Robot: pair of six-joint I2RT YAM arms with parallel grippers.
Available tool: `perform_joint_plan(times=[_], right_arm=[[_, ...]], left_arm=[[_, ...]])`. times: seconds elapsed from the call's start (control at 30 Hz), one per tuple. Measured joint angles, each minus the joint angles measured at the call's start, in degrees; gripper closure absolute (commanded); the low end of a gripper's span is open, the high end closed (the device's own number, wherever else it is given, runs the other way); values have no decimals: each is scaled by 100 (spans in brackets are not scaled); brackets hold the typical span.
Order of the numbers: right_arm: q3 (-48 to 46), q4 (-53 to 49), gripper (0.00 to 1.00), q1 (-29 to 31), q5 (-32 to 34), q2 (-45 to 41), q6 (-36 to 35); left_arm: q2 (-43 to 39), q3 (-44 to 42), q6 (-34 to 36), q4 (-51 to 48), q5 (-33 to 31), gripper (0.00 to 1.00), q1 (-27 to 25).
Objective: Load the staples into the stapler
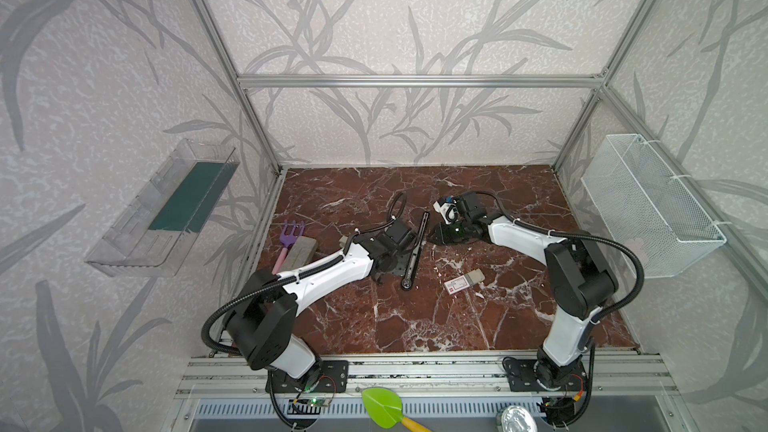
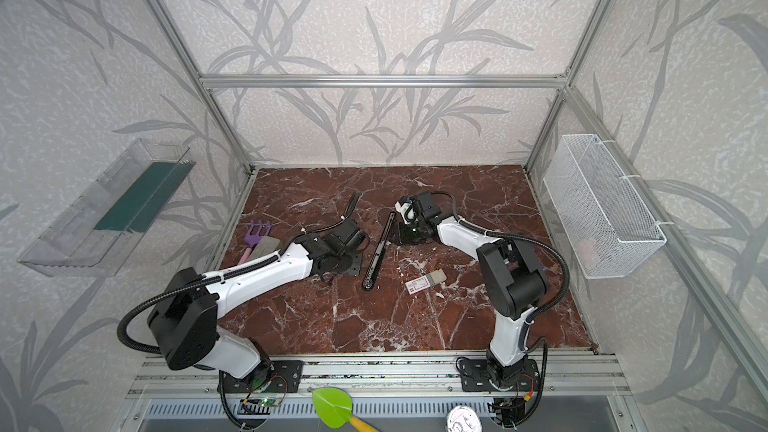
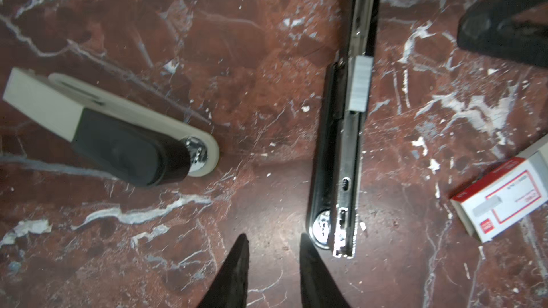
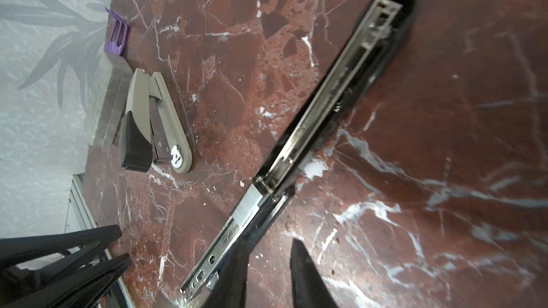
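A long black stapler (image 1: pixel 412 261) (image 2: pixel 376 259) lies folded open flat on the marble table, its metal rail facing up. A short silver strip of staples (image 3: pixel 360 84) (image 4: pixel 248 206) sits in that rail. The white and red staples box (image 1: pixel 463 281) (image 2: pixel 424 281) (image 3: pixel 504 200) lies to the stapler's right with its grey tray partly slid out. My left gripper (image 3: pixel 272 237) hangs open and empty beside the stapler's anvil end. At the stapler's other end my right gripper (image 4: pixel 269 242) is open, one finger (image 4: pixel 237 265) overlapping the stapler's side and bare marble between the two.
A beige and black stapler (image 3: pixel 118 131) (image 4: pixel 154 125) lies at the left beside a grey block (image 1: pixel 299 253) and a purple toy rake (image 1: pixel 291 230). A wire basket (image 1: pixel 648 201) hangs on the right wall, a clear shelf (image 1: pixel 166 209) on the left. A green trowel (image 1: pixel 384 407) lies beyond the front rail.
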Motion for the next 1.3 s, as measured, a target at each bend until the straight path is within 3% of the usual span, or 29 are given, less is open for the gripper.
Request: perform_joint_plan(times=[0.2,0.5,1.3], right_arm=[[785,-332,55,308,127,570,-140],[1316,-656,55,402,310,984,-273],[1217,-778,57,667,271,1032,-291]], left_arm=[[-509,-625,-313,48,92,68,251],[-848,-953,-522,223,275,68,553],[-887,-1064,-544,317,426,69,706]])
